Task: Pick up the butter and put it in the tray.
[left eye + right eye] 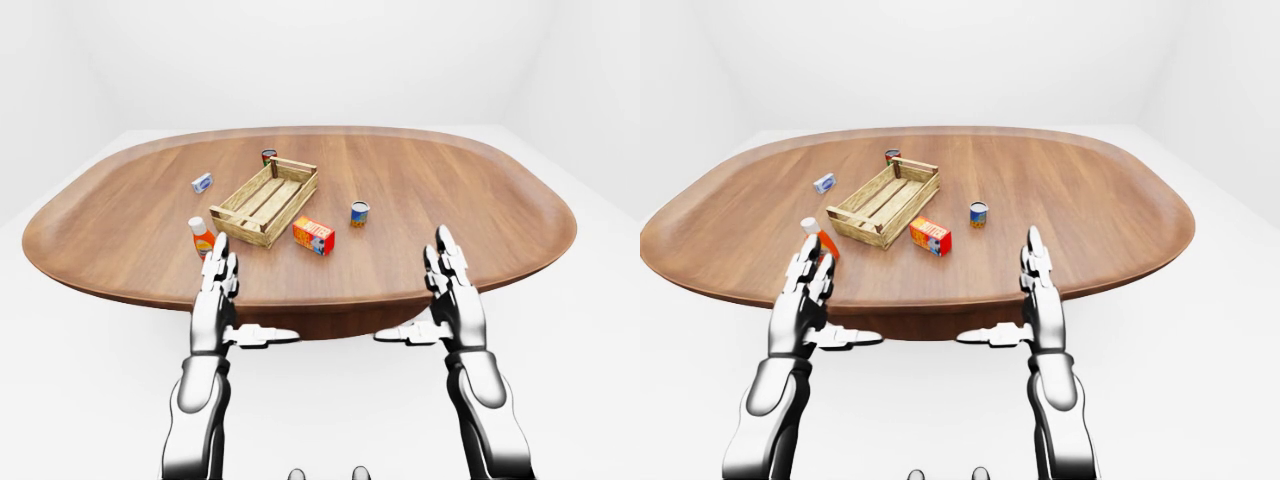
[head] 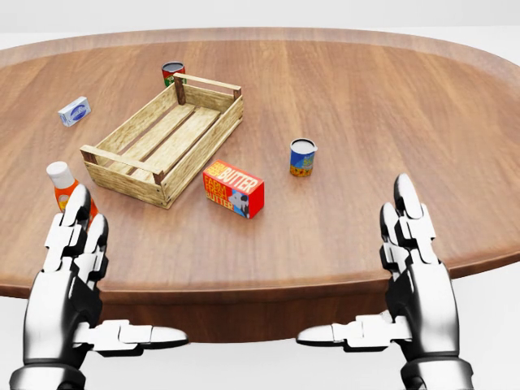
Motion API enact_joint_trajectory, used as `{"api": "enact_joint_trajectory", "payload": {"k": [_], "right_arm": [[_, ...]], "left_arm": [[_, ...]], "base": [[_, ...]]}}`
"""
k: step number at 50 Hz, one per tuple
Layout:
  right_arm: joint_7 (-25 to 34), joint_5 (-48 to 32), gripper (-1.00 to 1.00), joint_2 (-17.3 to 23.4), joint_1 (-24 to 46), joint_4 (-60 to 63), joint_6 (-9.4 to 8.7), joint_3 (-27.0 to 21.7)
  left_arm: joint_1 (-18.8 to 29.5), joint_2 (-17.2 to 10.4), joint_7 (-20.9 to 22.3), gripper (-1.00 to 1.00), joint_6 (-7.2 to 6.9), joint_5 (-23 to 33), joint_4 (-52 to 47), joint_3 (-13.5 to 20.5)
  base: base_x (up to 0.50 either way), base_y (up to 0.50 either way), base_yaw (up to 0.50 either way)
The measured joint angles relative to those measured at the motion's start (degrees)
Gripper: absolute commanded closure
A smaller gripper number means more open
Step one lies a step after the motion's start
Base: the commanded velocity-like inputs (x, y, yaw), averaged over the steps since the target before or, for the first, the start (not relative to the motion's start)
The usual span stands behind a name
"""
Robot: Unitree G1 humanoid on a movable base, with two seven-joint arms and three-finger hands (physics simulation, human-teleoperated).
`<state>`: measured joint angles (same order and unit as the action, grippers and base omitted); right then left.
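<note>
So the butter [image 2: 233, 188] is a red-and-orange box lying on the big oval wooden counter [image 2: 366, 106], pretty much dead centre in the head view, just off the near corner of the tray [image 2: 165, 138] without quite touching it as far as the view shows. The tray is a slatted wooden crate sitting at about 10 o'clock from the butter, running diagonally up toward 1 o'clock, with nothing inside it. A small can with a blue label [image 2: 302, 157] stands upright at roughly 2 o'clock from the butter, well apart from it. Another can, red and green [image 2: 172, 73], stands right by the far corner of the tray at 12 o'clock. A little white and blue box [image 2: 75, 110] lies off at 10 o'clock from the tray, and an orange sauce bottle with a white cap [image 2: 63, 189] stands at about 8 o'clock from the tray, partly hidden behind the left hand [image 2: 71, 280]. That hand and the right hand [image 2: 410, 280] both hover at the near edge of the counter, at 7 and 5 o'clock from the butter, holding nothing: fingers [image 2: 406, 215] straight and spread upward, thumbs pointing in toward each other. Neither hand touches the butter or anything else.
</note>
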<state>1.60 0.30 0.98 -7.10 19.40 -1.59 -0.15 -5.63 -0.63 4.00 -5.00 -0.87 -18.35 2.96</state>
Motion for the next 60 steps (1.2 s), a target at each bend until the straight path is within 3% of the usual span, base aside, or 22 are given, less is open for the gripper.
{"api": "enact_joint_trajectory", "payload": {"k": [7,18,33,60], "right_arm": [[0.21,-0.33,-1.00,-0.40,-4.77,12.05,-3.41,0.12],[1.03,-0.91,-1.00,-1.17,-11.27,27.23,-3.41,0.76],[1.78,-0.88,-1.00,-1.73,-14.28,34.88,-3.41,-0.01],[1.92,-1.30,-1.00,-2.15,-14.85,36.16,-3.41,-0.12]], "left_arm": [[-3.57,0.09,1.16,-1.00,0.00,-1.00,-8.29,0.52],[-8.09,0.48,3.04,-1.00,0.00,-2.27,-18.57,1.66],[-9.92,0.89,4.34,-1.00,0.00,-2.97,-23.68,2.78],[-10.10,0.97,4.64,-1.00,0.00,-3.14,-24.83,3.37]], "base": [[0.00,0.00,0.00],[0.00,0.00,0.00],[0.00,0.03,0.00],[0.00,0.49,0.00]]}}
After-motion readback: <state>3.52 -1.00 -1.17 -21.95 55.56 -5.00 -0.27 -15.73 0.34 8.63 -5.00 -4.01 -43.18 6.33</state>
